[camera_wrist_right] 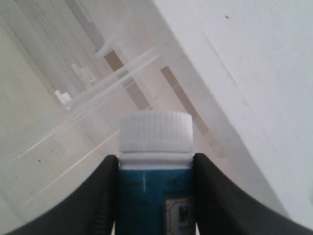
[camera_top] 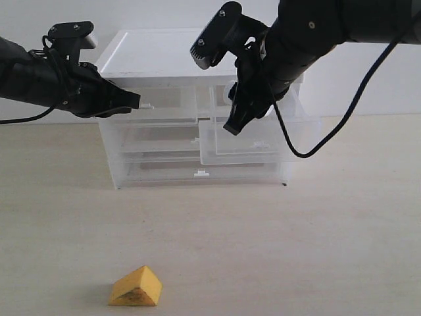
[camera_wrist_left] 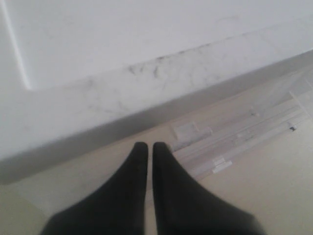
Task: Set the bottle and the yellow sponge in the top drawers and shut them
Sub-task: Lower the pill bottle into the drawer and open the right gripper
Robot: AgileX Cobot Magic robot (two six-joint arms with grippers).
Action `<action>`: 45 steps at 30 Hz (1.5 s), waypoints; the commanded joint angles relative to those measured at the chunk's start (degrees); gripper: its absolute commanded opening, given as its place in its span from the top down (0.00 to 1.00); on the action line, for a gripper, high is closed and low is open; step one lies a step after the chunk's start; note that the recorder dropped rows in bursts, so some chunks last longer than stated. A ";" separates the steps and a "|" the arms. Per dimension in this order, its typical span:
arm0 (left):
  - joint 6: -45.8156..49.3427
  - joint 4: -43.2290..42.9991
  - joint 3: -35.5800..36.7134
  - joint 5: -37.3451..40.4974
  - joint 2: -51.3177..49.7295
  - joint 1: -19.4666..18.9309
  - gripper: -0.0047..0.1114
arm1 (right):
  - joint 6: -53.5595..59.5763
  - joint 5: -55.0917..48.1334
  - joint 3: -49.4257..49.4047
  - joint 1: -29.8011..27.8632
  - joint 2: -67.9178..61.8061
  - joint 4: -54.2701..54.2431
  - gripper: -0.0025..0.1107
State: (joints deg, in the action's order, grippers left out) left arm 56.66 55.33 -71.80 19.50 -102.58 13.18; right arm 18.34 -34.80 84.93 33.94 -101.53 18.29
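- Bottle (camera_wrist_right: 155,176) was clamped between the two fingers of the right pincer (camera_top: 234,124). Its white cap stuck out to the side of the fingers and its teal label sat between them.
- Its long axis ran across the pincer's fingers, which pointed steeply down at the front of the cabinet (camera_top: 164,56), so the cap was off to the side.
- The right top drawer (camera_top: 263,157) stood pulled out from the cabinet's front, and the bottle hung just above its open well. The coming move looked like a short drop with the bottle held crosswise, then a release.
- The left pincer (camera_top: 131,102) had its fingers pressed together on nothing. It hovered at the cabinet's upper left front, just beside the handle tab (camera_top: 146,105) of the left top drawer (camera_top: 171,105), which appeared to be pushed in.
- The yellow sponge (camera_top: 136,288) lay on the tabletop (camera_top: 329,250), well out in front of the cabinet and toward its left side, apart from both arms. By that position the left arm seemed the nearer one for it.
- Neither item was yet in a drawer.
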 commanded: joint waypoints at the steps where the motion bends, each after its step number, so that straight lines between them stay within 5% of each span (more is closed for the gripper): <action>1: 0.39 0.07 0.16 0.21 -0.10 0.05 0.93 | -0.72 0.24 0.40 -0.28 0.21 0.24 0.64; 4: 0.39 0.07 0.16 0.21 -0.10 0.05 0.93 | -1.53 0.32 0.40 -0.28 0.21 0.24 0.64; 9: 0.39 0.07 0.16 0.21 -0.10 0.05 0.93 | -2.00 0.24 0.40 -0.28 0.32 0.61 0.48; 21: 0.39 0.07 0.16 0.06 -0.10 0.05 0.93 | -11.97 -0.29 0.40 -0.28 4.37 4.33 0.49; 30: 0.39 0.07 0.16 -0.05 -0.10 0.05 0.93 | -26.60 -12.46 0.40 -0.28 13.11 -6.19 0.49; 39: 0.39 0.07 0.16 0.20 -0.10 0.05 0.93 | -27.05 -27.20 0.29 -0.28 13.48 -14.27 0.49; 45: 0.39 0.07 0.16 0.20 -0.10 0.05 0.93 | -28.31 -25.70 -4.01 -0.17 13.48 -17.07 0.49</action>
State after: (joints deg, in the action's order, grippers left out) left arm 56.66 55.33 -71.80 19.50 -102.58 13.18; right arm -9.10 -62.24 83.15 33.82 -88.53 2.03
